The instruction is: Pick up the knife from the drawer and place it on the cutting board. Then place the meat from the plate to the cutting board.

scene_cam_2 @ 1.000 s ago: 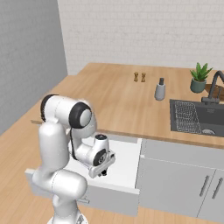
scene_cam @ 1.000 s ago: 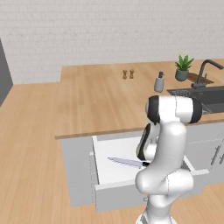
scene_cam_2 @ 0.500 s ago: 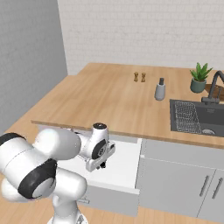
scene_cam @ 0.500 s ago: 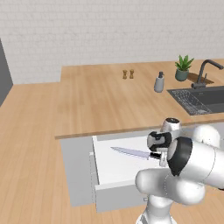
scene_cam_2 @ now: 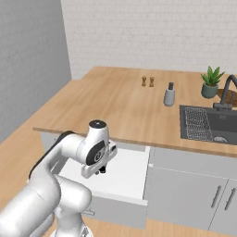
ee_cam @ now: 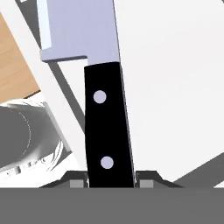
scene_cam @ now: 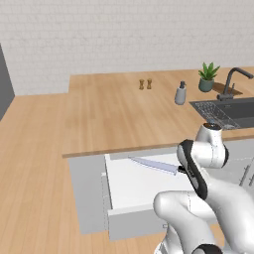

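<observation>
Over drawer (scene_cam: 124, 186): knife (scene_cam: 154, 164) in hand (ee_cam: 111, 180)

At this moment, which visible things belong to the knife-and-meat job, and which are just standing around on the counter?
Part of the job:
- knife, handle clamped in the gripper
- drawer, open, white inside

Just standing about:
- salt and pepper shakers
- soap dispenser
- potted plant
- sink and faucet

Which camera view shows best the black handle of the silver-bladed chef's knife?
The hand view: the black handle of the silver-bladed chef's knife stands close up between the jaws. The left base view shows mostly the blade over the white drawer. In the right base view the arm hides it.
</observation>
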Available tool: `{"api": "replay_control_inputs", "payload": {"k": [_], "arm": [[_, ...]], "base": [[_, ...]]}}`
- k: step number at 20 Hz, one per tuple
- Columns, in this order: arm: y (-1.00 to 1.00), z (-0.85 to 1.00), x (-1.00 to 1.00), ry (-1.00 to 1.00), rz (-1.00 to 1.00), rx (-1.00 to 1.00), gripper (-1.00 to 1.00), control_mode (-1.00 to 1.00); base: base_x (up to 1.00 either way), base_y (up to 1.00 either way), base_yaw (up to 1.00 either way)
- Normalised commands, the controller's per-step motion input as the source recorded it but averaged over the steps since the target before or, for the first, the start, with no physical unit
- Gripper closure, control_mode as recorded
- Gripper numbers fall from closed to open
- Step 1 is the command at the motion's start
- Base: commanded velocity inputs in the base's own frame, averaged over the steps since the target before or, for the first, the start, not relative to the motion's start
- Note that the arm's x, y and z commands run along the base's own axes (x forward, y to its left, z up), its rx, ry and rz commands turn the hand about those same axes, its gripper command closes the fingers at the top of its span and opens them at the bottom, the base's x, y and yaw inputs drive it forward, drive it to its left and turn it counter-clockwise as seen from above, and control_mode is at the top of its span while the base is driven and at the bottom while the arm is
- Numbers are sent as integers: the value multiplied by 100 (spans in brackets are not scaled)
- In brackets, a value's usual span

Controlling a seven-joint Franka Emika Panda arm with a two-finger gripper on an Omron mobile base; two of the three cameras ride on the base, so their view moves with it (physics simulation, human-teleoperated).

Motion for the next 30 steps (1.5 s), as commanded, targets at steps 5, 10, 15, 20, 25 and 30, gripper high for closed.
{"api": "replay_control_inputs", "payload": {"k": [5, 10, 15, 20, 25, 30], "arm": [[1, 100, -41, 0, 0, 0, 100, -100], [0, 100, -16, 0, 0, 0, 100, -100], [0, 98, 0, -2, 0, 0, 100, -100], [0, 47, 2, -1, 0, 0, 100, -100], [4, 0, 1, 0, 0, -1, 100, -100], [0, 0, 0, 0, 0, 0, 100, -100]], "base": [[0, 0, 0], [0, 0, 0], [0, 0, 0], [0, 0, 0], [0, 0, 0], [0, 0, 0]]}}
